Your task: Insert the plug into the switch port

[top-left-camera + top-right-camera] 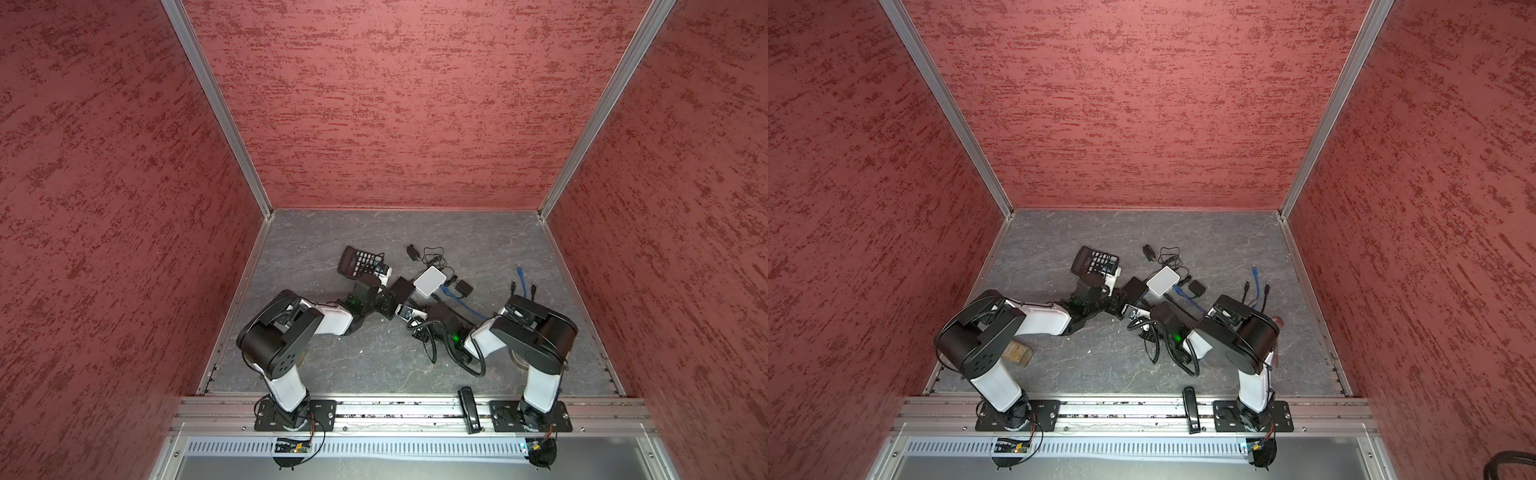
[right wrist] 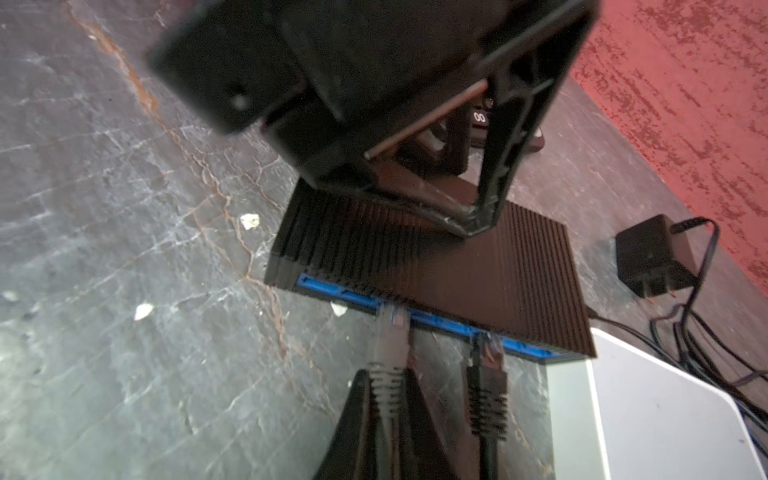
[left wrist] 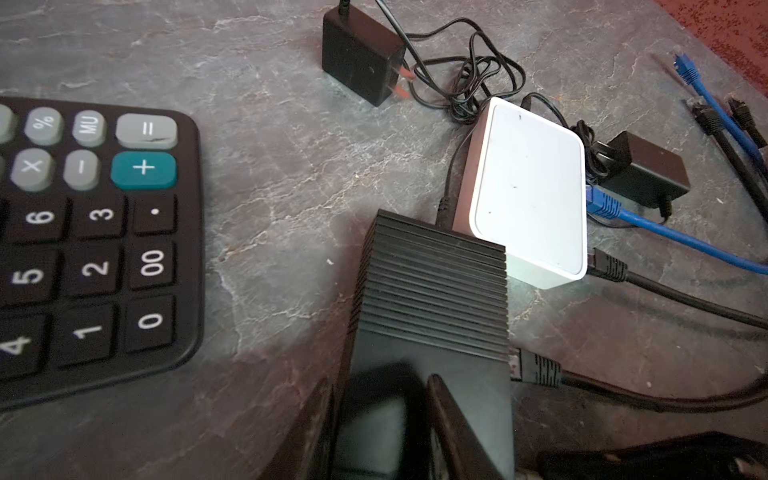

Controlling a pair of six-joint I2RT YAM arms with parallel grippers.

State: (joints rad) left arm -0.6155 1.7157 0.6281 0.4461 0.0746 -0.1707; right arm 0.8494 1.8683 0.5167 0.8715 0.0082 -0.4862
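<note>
The right gripper (image 2: pixel 387 376) is clamped on the grey plug (image 2: pixel 390 332), its fingers (image 2: pixel 357 415) pinching the ribbed boot. The plug's clear tip meets the blue port row on the front of the black switch (image 2: pixel 478 274), though how deep it sits cannot be told. Just beside it, a black plug (image 2: pixel 486 365) sits in another port. At the switch's opposite end the left gripper (image 3: pixel 380 395) grips the casing with fingers partly spread, one tip resting on the ribbed top. A white box (image 3: pixel 532 191) sits against the switch's corner, a blue cable (image 3: pixel 673 237) plugs into the box's side, and a calculator (image 3: pixel 95 249) lies nearby on the table (image 3: pixel 291 166)
</note>
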